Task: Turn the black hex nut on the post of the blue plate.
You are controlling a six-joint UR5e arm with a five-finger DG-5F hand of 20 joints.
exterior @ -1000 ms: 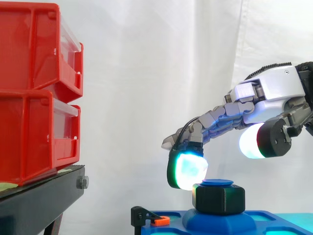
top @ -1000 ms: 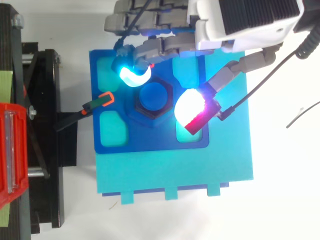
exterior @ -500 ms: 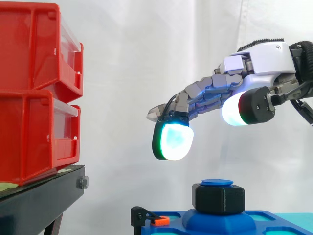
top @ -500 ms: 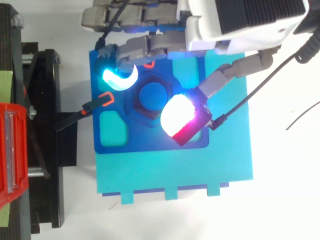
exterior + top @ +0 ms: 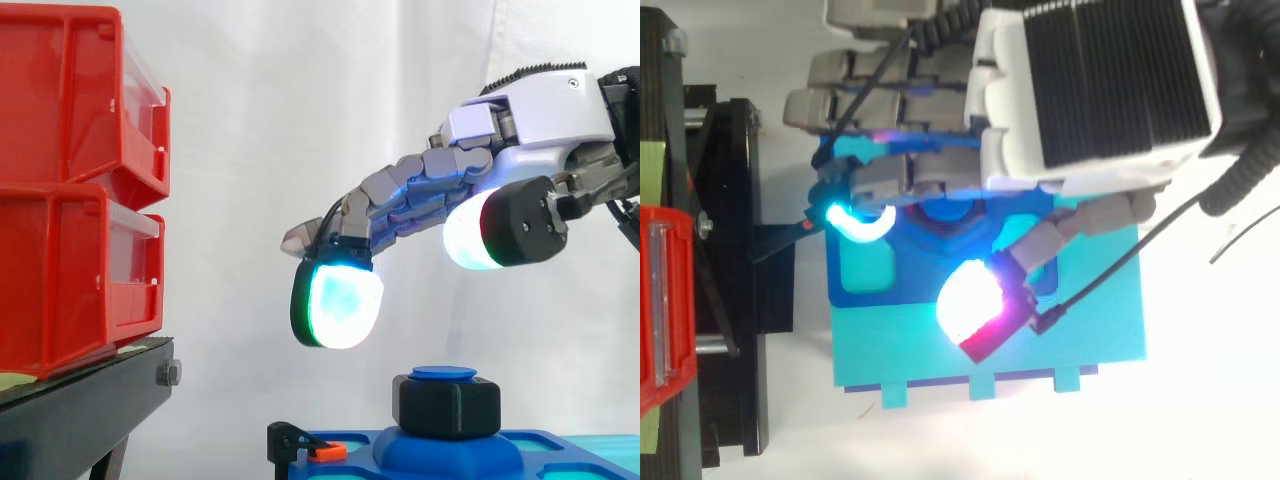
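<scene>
I'm seeing the black hex nut (image 5: 449, 405) looking like matt plastic, and the blue plate (image 5: 440, 456) under it showing smooth and faintly glossy. At nine o'clock the red bins (image 5: 70, 190) are shining like glossy plastic, while the white curtain (image 5: 300, 120) is looking like soft matt cloth.

Seen from above, the robot hand (image 5: 1090, 100) hides part of the black hex nut (image 5: 448, 408) (much of the blue plate (image 5: 905, 283) too); the side view's bottom edge crops that plate.

The nut (image 5: 449, 405) is coloured black; the post (image 5: 444, 374) and plate (image 5: 360, 468) are coloured blue. A turquoise board (image 5: 1090, 340) is seen under the plate, with red bins (image 5: 70, 180) and a black stand (image 5: 80, 415) left of it. Above the plate, the white-and-grey hand's (image 5: 540, 110) pads (image 5: 340, 305) are lit cyan and white.
</scene>
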